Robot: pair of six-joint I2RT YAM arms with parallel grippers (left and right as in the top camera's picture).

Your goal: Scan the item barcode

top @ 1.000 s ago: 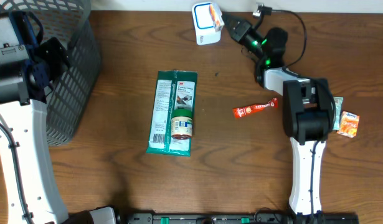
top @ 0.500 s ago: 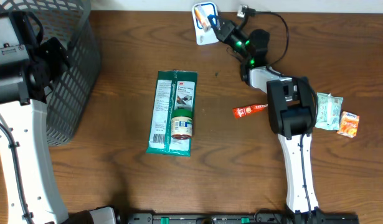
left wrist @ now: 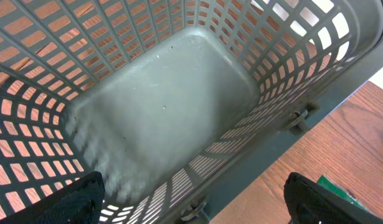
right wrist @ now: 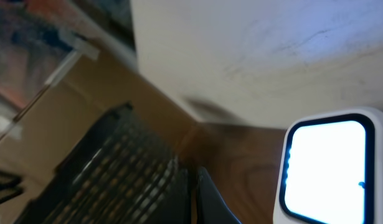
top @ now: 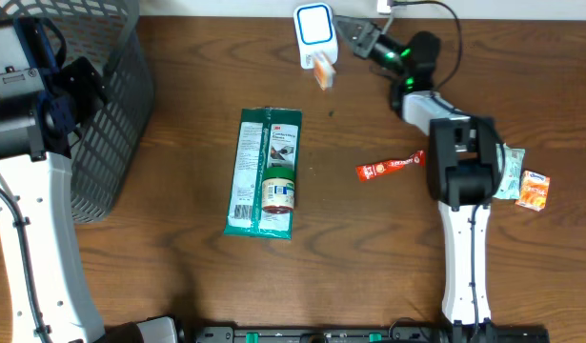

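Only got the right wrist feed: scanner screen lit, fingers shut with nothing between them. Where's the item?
Observer: A small orange packet is tumbling off the scanner's near end, apart from the right fingers.
Operator: Left arm doing anything?
Observer: No. The left fingers are wide open and hang over the grey basket.
Operator: What else is waiting?
Observer: Mid-table there is a green pack with a small jar lying on it, and a red sachet sits near the right arm.
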